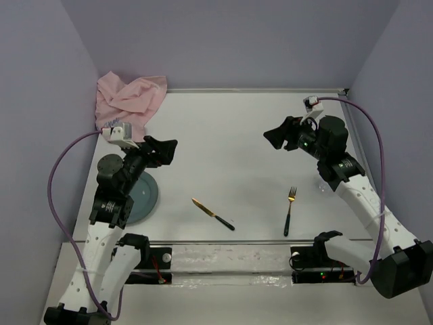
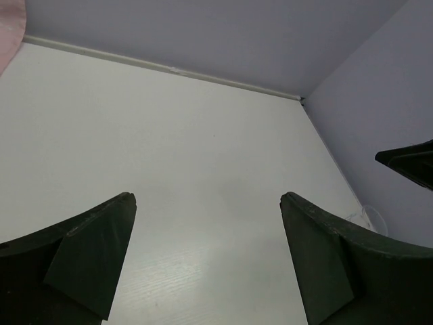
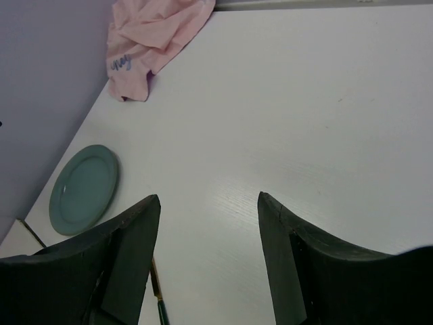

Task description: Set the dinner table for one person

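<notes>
Left gripper (image 2: pixel 208 198) had its jaws wide apart, nothing between them, and hung over bare table (image 1: pixel 230 135) on the left side, aimed toward the far right corner. Right gripper (image 3: pixel 208 198) was also spread and empty, held above the right side and pointing left across the middle. The two were well apart, with open white surface between them.

The table filled the floor of the cell. Its metal rim (image 1: pixel 257 89) ran along the far edge against the back wall (image 1: pixel 230 40), with side walls close at left and right. A strip marked the near edge just ahead of the arm bases.

Plate (image 1: pixel 146 196), green, lay flat near the left edge, partly hidden under the left arm. Knife (image 1: pixel 213 214) lay diagonally close to the near edge, gold end toward the far left, dark handle toward the near right. Fork (image 1: pixel 289 211) lay to its right, tines pointing away, handle almost at the near edge. Knife and fork were apart and touched nothing.

Cloth (image 1: pixel 128 101), pink and crumpled, sat in the far left corner against the left wall, blue writing showing in the right wrist view. The centre and far right of the table were open.
</notes>
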`<state>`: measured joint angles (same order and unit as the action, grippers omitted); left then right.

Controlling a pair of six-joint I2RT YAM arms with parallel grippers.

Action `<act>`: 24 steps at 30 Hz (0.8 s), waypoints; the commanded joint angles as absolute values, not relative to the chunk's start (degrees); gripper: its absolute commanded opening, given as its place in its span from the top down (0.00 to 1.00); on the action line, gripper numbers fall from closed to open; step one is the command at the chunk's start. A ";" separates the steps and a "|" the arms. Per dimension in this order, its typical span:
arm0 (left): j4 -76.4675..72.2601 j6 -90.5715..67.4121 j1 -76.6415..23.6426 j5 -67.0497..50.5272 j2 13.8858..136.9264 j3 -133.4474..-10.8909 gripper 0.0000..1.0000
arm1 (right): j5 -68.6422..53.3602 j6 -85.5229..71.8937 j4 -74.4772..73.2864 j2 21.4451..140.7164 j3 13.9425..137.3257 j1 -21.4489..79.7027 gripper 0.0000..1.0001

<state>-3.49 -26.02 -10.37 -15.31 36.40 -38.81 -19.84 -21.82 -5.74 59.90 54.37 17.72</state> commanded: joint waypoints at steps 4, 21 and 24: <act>-3.86 -25.31 -10.02 -8.53 40.33 -45.16 0.01 | -18.81 -20.74 -4.13 58.27 53.88 18.02 0.34; -3.16 -27.42 3.59 9.32 77.76 -60.99 0.03 | -18.37 -20.30 -4.22 58.45 53.26 18.02 0.34; -2.55 -26.20 6.58 10.63 87.94 -65.55 0.04 | -19.16 -20.48 -4.13 59.06 53.26 18.02 0.34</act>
